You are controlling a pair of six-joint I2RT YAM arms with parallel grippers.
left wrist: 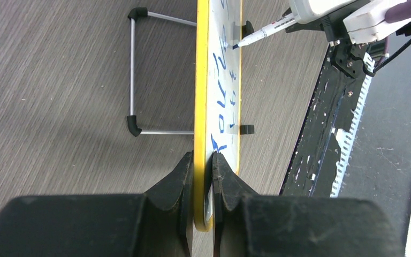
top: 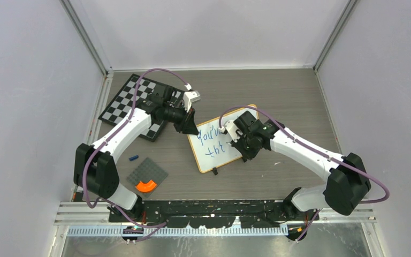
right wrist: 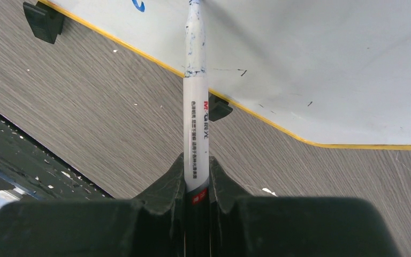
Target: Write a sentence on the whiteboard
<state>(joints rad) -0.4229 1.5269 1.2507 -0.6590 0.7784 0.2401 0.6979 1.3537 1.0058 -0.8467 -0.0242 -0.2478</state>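
The whiteboard (top: 214,147) lies tilted at mid-table, with blue handwriting on it and a yellowish frame. My left gripper (top: 188,128) is shut on its far left corner. In the left wrist view the frame edge (left wrist: 202,107) runs between my fingertips (left wrist: 203,163). My right gripper (top: 241,145) is shut on a white marker (right wrist: 197,123). The marker tip touches the white surface (right wrist: 310,53) near a blue stroke. The marker (left wrist: 262,35) also shows in the left wrist view, its tip on the board. Two black clip feet (right wrist: 43,21) sit on the board's near edge.
A checkered chessboard (top: 131,104) lies at the back left under my left arm. A grey square plate (top: 147,175) with an orange piece (top: 146,186) sits near left, and a small blue cap (top: 134,158) lies beside it. A wire stand (left wrist: 139,75) projects behind the board.
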